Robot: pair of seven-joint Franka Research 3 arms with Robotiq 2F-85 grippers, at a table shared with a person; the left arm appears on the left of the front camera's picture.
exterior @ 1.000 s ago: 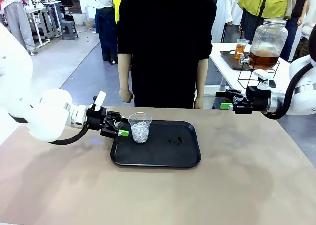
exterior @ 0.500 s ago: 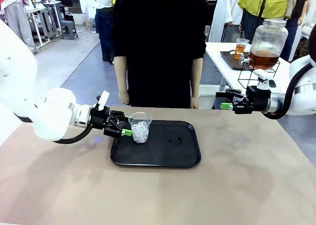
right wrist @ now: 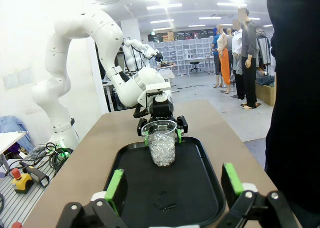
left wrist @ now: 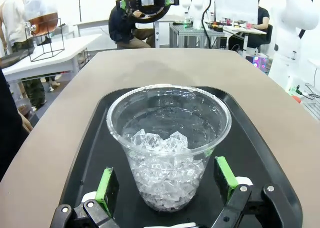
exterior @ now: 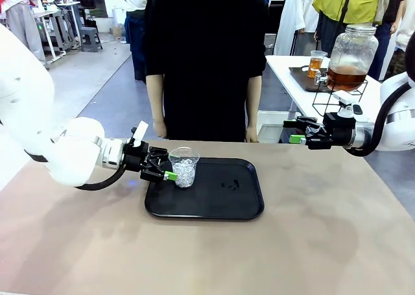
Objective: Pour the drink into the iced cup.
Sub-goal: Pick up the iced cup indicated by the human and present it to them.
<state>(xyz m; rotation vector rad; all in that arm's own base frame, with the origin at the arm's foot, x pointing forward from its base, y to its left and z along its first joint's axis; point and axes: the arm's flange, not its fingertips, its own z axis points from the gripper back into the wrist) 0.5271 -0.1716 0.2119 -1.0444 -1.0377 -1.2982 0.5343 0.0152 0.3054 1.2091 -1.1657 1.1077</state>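
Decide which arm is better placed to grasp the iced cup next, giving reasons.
Left. The left gripper, open, has a pad on either side of the iced cup on the tray; the right gripper hangs open well past the tray's right end.

Nothing written can be read in any of these views. The cup (exterior: pixel 184 167), the tray (exterior: pixel 214 204) and the jar (exterior: pixel 351 55) carry no legible mark, and any print in the room behind is too small or blurred to make out.
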